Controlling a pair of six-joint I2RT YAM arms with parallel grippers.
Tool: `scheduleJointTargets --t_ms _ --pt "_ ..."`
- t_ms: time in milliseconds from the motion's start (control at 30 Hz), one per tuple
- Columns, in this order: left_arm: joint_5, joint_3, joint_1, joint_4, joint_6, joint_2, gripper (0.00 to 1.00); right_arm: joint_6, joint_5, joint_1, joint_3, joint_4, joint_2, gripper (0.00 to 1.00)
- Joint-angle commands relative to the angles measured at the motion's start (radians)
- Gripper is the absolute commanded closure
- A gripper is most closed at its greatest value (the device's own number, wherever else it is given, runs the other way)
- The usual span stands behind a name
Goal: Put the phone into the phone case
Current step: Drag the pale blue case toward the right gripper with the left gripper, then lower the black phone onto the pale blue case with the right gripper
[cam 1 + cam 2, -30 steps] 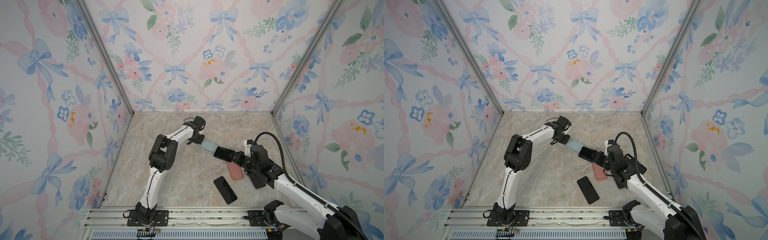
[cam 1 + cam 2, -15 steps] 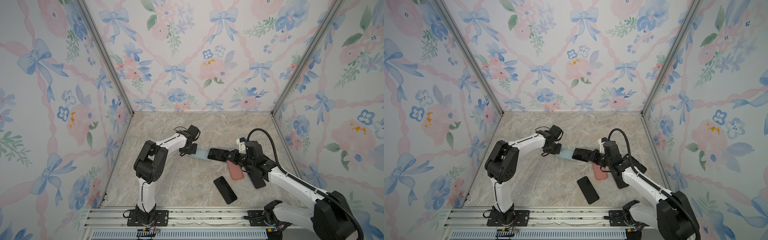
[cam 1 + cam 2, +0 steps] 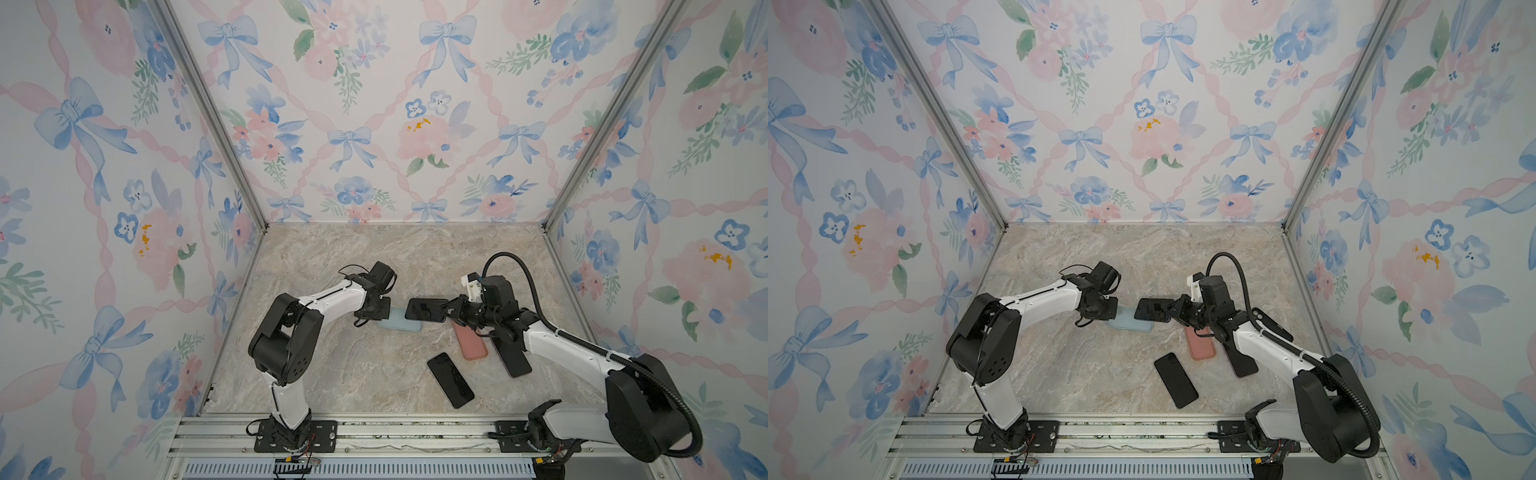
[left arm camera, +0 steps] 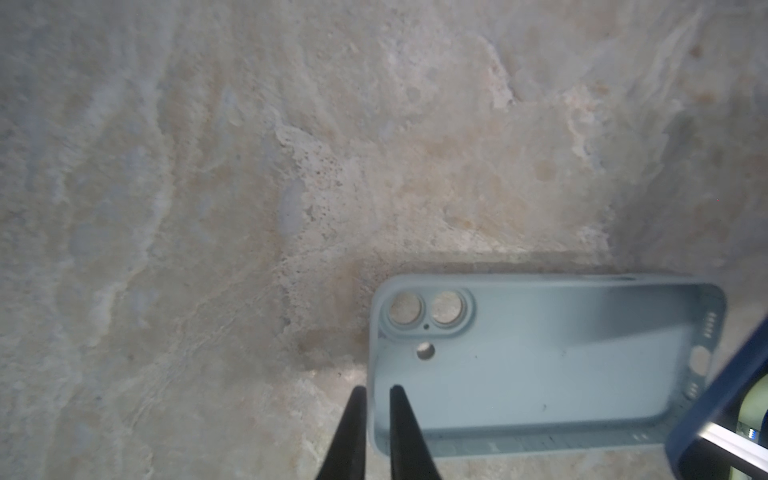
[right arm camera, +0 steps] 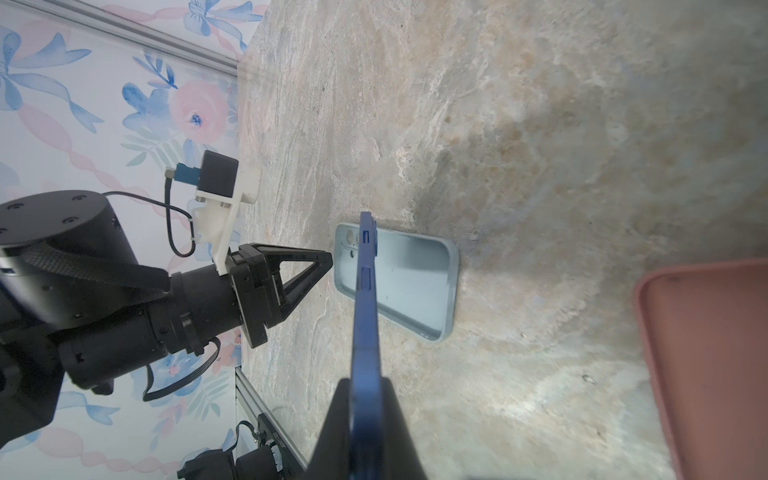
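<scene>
At the left, the left gripper (image 4: pixel 377 390) reaches low over the marble tabletop (image 3: pixel 353 374) to the near short end of the light-blue phone case (image 4: pixel 540 365). Its slim fingertips (image 4: pixel 399 415) stand a little apart, one outside the end wall and one inside. Whether they press that wall cannot be told. Placed there, the gripper probably acts as a stop, so the case does not slide when something is pushed in from the far end.

The case lies flat and empty, open side up, with its camera cut-outs at the end by the left gripper. This leaves the whole cavity free to receive the phone.

Further right, the dark-blue phone (image 3: pixel 424 309) hangs over the case's far end, screen up, not yet seated. Whether it touches the rim is unclear. The end that leads seems to carry the camera bump, which would match the cut-outs.

The right gripper (image 5: pixel 365 386) is clamped tight across the phone's faces at its trailing end. That grip likely keeps the leading length clear to go into the case.

Beyond lie a black phone (image 3: pixel 451 380), a pink case (image 3: pixel 469 343) and another dark phone (image 3: pixel 511 357), all apart from the work.
</scene>
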Motion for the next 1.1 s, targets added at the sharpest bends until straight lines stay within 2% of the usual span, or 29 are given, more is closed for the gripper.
scheduleJointTargets --t_ms 0,100,200,433,600,1067 --pt "0.06 -0.026 0.038 0.047 -0.003 -0.081 0.7 0.047 -0.045 0.011 0.047 0.091 0.015 1.0" --pt "0.19 -0.083 0.097 0.13 -0.016 -0.128 0.59 0.081 -0.067 0.021 0.053 0.122 0.049 1.0" --pt "0.309 -0.137 0.137 0.206 -0.044 -0.155 0.52 0.105 -0.087 0.027 0.058 0.157 0.084 1.0" --pt "0.49 -0.24 0.213 0.333 -0.1 -0.179 0.47 0.125 -0.148 0.038 0.097 0.198 0.183 1.0" --pt "0.53 -0.268 0.231 0.367 -0.113 -0.167 0.36 0.152 -0.181 0.057 0.127 0.241 0.256 1.0" --pt "0.58 -0.311 0.249 0.442 -0.149 -0.107 0.36 0.146 -0.221 0.065 0.145 0.255 0.366 1.0"
